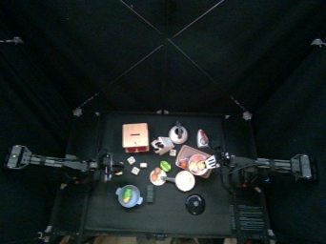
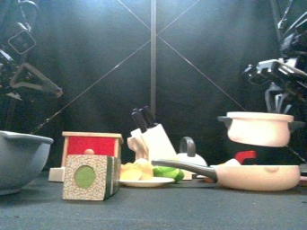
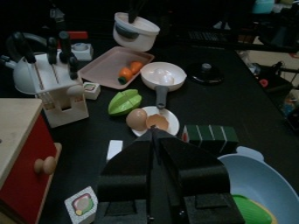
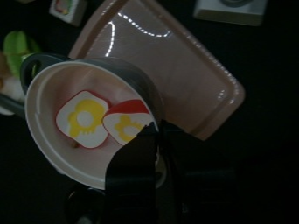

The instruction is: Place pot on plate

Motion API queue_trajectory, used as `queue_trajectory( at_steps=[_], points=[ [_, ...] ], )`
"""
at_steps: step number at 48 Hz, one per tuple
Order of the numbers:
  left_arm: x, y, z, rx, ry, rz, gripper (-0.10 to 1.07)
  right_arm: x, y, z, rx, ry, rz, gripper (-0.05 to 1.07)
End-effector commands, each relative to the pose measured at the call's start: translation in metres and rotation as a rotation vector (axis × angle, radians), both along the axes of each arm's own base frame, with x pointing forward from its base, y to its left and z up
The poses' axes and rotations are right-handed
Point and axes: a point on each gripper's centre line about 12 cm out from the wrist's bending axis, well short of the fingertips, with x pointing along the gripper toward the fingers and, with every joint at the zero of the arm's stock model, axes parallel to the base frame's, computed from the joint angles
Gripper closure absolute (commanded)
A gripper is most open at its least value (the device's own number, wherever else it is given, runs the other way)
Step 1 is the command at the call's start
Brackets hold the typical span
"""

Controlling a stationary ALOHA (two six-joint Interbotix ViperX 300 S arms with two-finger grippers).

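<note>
The pot [image 4: 87, 118], toy eggs inside, hangs from the right pincer [image 4: 158, 153] nipping its rim, above the pink plate [image 4: 163, 61] at frame centre. The thin rim grip could let it tip, spilling eggs. Left pincer [image 3: 163, 162] rests closed.

We can make out the right claw [image 4: 149, 188] gripping the white round pot [image 4: 87, 118] in the right wrist view: its jaws merge into one dark shape across the rim. In the top view the pot by that claw is small but can be named. Just right of the left claw [image 3: 163, 188], the pale blue bowl [image 3: 263, 188] runs off the picture's edge.
</note>
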Motion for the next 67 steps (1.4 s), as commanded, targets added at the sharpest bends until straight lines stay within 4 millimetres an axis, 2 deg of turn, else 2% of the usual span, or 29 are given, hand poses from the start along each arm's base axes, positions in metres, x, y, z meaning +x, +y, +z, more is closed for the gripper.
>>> queue_trajectory(
  at_steps=[1, 7, 15, 30, 43, 55, 67],
  points=[
    [0.008, -0.002, 0.014, -0.002, -0.044, -0.008, 0.48, -0.005, -0.013, -0.003, -0.023, 0.007, -0.057, 0.65],
    [0.015, -0.004, 0.029, 0.011, -0.086, -0.021, 0.48, -0.007, -0.019, -0.013, -0.018, -0.006, -0.089, 0.65],
    [0.023, -0.005, 0.046, 0.030, -0.132, -0.032, 0.48, 0.000, -0.021, -0.023, -0.014, -0.079, -0.074, 0.65],
    [0.030, -0.005, 0.066, -0.003, -0.219, -0.017, 0.48, -0.003, -0.030, -0.029, -0.029, -0.104, -0.103, 0.62],
    [0.048, -0.007, 0.060, -0.012, -0.199, -0.020, 0.48, -0.005, -0.030, -0.034, -0.027, -0.091, -0.112, 0.48],
    [0.078, -0.008, 0.058, -0.014, -0.154, -0.017, 0.48, -0.004, -0.028, -0.039, -0.015, -0.071, -0.098, 0.35],
    [0.101, -0.007, 0.050, -0.027, -0.134, -0.004, 0.48, 0.017, -0.009, -0.032, 0.005, -0.159, 0.019, 0.32]
  ],
)
